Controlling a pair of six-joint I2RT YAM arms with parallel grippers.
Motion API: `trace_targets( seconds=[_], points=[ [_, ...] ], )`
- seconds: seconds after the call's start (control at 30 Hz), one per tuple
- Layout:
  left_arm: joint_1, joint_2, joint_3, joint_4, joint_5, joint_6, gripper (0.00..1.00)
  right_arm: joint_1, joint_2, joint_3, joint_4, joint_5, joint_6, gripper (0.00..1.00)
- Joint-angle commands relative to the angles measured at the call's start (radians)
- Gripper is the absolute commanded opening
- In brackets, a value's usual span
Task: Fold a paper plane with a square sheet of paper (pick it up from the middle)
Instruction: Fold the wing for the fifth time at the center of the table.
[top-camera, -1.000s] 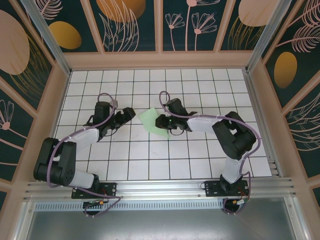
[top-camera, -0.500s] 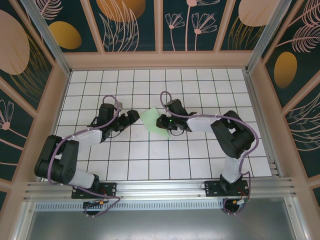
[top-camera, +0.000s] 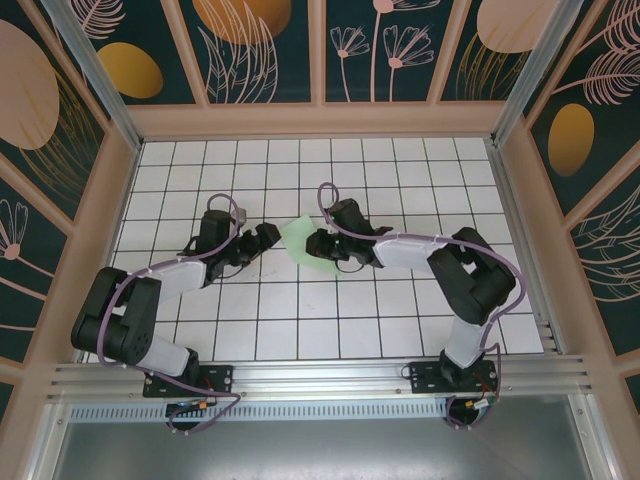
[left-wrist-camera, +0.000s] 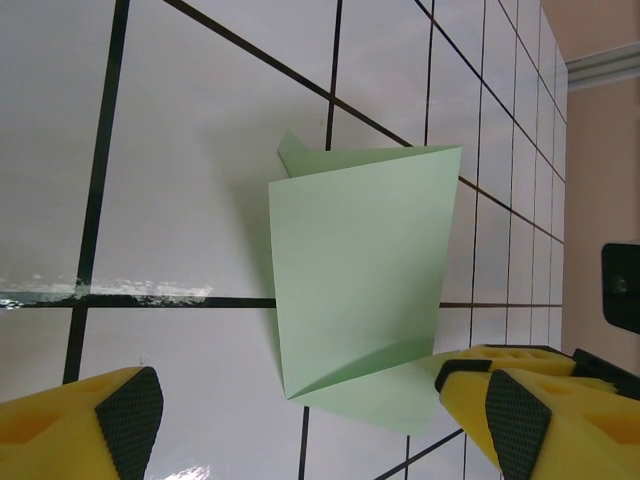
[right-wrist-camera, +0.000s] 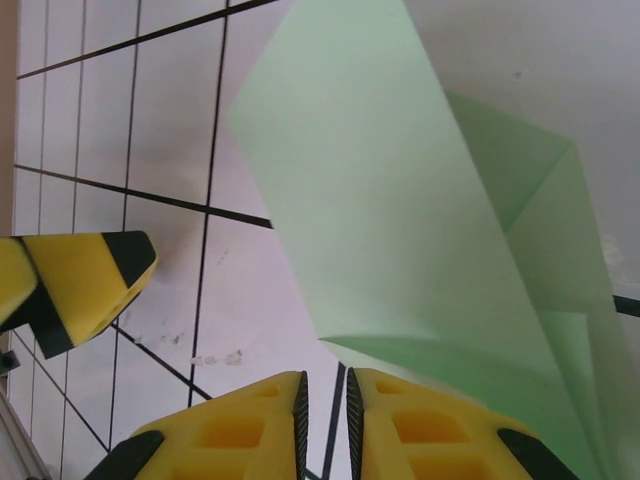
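Just above the middle of the overhead view, the square sheet of paper (top-camera: 298, 238) lies on the bench (top-camera: 300, 320) between the two arms. It is no longer flat. In the left wrist view one layer is turned over the other and stands a little proud, throwing a shadow on the tiles. Over the last second the left pincer (top-camera: 268, 236) has edged a little further rightward, close beside the sheet's left edge. Its jaws have stayed spread wide and hold nothing, and in its own camera the sheet sits between the yellow fingers (left-wrist-camera: 100, 425). The right pincer (top-camera: 312, 243) has crept slightly left at the sheet's right side. Its jaws are drawn nearly together at the folded edge, low in its own view, with only bare tile between them. The sheet has scarcely shifted. This looks like a handover of work: one side is near the fold while the other arrives to catch or press the free side. The job appears to be at an early stage, with one loose fold, no sharp crease and no dart shape yet.
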Motion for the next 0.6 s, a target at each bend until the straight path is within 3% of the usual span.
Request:
trace_targets(
  seconds=[0.0, 0.57],
  points=[
    [-0.016, 0.015, -0.008, 0.036, 0.026, -0.02, 0.86, -0.019, 0.037, -0.021, 0.028, 0.002, 0.019, 0.2],
    [-0.104, 0.093, -0.001, 0.114, 0.123, -0.165, 0.79, -0.143, 0.073, -0.227, 0.358, -0.197, 0.21, 0.19]
  ],
)
